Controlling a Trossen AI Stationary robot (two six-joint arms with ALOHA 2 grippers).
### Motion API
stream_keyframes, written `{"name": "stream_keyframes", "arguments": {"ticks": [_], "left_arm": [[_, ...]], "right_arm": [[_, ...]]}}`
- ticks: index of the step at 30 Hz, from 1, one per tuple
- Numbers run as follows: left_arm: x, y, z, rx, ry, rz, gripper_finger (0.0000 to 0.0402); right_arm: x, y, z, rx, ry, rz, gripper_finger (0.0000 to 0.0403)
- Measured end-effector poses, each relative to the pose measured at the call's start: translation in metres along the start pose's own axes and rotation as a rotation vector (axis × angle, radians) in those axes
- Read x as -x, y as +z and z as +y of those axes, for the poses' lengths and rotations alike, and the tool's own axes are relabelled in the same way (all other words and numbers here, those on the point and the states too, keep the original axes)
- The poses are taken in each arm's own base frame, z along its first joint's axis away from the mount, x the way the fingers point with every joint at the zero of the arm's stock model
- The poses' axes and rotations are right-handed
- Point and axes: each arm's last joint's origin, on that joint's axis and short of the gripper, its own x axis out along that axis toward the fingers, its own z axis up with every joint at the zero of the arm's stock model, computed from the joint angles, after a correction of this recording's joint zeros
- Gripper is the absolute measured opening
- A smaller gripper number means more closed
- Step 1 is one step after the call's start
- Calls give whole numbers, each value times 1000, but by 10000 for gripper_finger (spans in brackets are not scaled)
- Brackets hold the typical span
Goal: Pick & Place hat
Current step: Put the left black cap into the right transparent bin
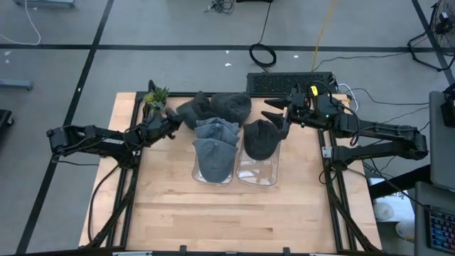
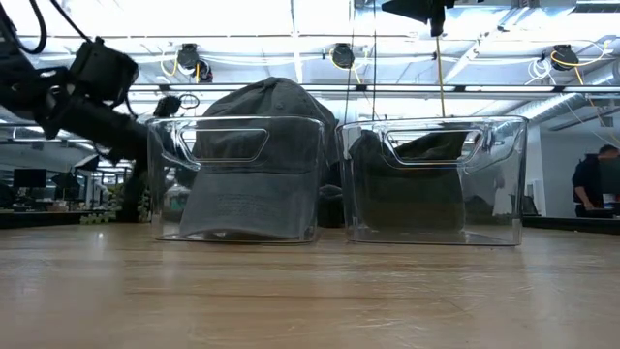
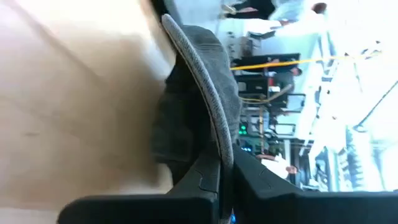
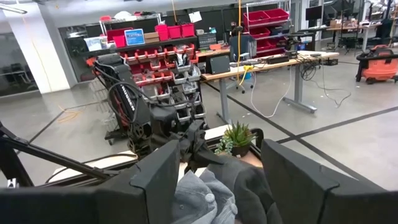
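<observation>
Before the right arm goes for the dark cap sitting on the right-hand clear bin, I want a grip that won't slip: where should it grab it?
Probably by the brim. The dark cap sits crown-up on the right bin; its soft crown would collapse. Bring the open right gripper from the far side.

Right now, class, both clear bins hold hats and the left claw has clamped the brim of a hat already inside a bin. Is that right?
Not quite. The high view shows the left claw gripping a loose hat on the table, behind the bins, not inside one. Both bins do hold hats.
</observation>
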Motion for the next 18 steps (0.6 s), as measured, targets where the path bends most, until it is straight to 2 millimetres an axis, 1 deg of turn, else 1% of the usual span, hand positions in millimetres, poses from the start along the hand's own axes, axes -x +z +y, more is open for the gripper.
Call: {"name": "stream_keyframes", "arguments": {"ticks": [6,14,18], "left_arm": [[-3,-3,-23,-51,-90,1,9],[0,-2,-58,-232,-229,-67,9],[5,0,-79,-383,-306,-117,9]], "right_arm": [[0,0,0,2,0,0,217],[0,0,0,5,0,3,217],[0,-2,0,18,-2,16,217]]}}
